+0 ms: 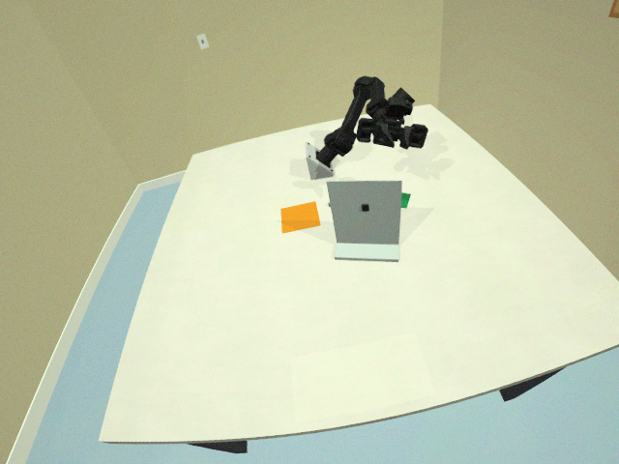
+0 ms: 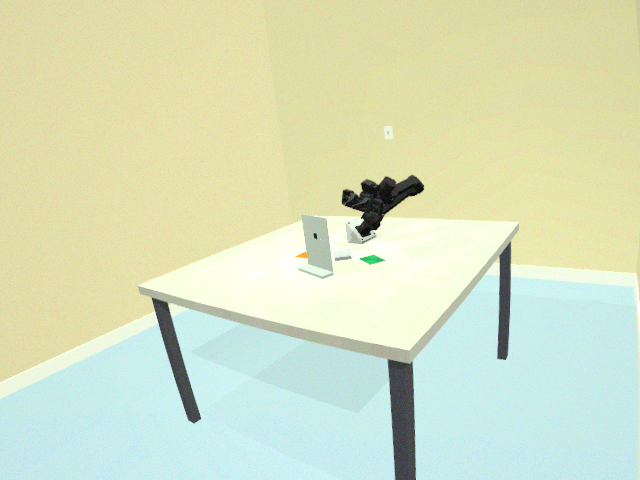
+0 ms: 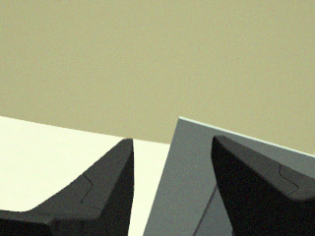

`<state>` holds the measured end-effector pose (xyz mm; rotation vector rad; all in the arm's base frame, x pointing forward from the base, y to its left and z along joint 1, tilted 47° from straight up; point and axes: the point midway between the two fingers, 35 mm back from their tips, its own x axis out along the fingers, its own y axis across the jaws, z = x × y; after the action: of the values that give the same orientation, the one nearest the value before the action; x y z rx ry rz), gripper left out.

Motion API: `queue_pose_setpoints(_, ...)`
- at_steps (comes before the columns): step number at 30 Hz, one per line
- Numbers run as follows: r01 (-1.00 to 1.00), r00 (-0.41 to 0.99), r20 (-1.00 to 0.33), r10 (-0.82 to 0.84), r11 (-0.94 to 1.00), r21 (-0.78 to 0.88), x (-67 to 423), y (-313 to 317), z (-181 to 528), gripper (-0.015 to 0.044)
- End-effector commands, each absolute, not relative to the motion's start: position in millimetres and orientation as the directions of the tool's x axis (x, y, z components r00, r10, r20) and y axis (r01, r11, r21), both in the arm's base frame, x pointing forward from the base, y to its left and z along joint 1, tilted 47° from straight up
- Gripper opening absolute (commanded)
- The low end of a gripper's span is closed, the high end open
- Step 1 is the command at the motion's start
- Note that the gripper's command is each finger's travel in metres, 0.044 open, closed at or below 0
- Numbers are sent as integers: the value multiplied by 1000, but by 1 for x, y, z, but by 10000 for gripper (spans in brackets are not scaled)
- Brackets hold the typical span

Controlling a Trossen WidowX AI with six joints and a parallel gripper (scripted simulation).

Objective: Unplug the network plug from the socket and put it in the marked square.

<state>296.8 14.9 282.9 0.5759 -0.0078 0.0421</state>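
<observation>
The grey upright panel (image 1: 367, 224) (image 2: 317, 245) (image 3: 177, 210) stands mid-table on a pale base. The socket's back shows as a small black square (image 1: 365, 207) (image 2: 314, 236). The grey plug (image 2: 342, 254) sticks out of the panel's far side towards the arm; the top view shows only a sliver of it. My gripper (image 1: 393, 135) (image 2: 347, 196) (image 3: 173, 147) is partly open and empty. It hangs in the air behind and above the panel and points at it. In the wrist view the panel's top edge shows between the two dark fingers.
A green square (image 1: 405, 200) (image 2: 372, 259) and an orange square (image 1: 300, 217) (image 2: 301, 254) are marked on the white table (image 1: 300, 324), one on each side of the panel. The arm's base bracket (image 1: 315, 164) (image 2: 357, 233) stands behind them.
</observation>
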Motion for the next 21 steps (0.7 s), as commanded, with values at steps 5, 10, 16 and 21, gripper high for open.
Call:
queue_pose_setpoints(5,-38,999,13,41,670,741,289,17,266,156)
queue_pose_setpoints(10,-32,999,7,47,531,847,285,20,254,156)
queue_pose_setpoints(16,-19,998,0,55,344,939,279,22,240,156)
queue_pose_setpoints(21,-5,998,-6,61,176,984,274,24,228,156)
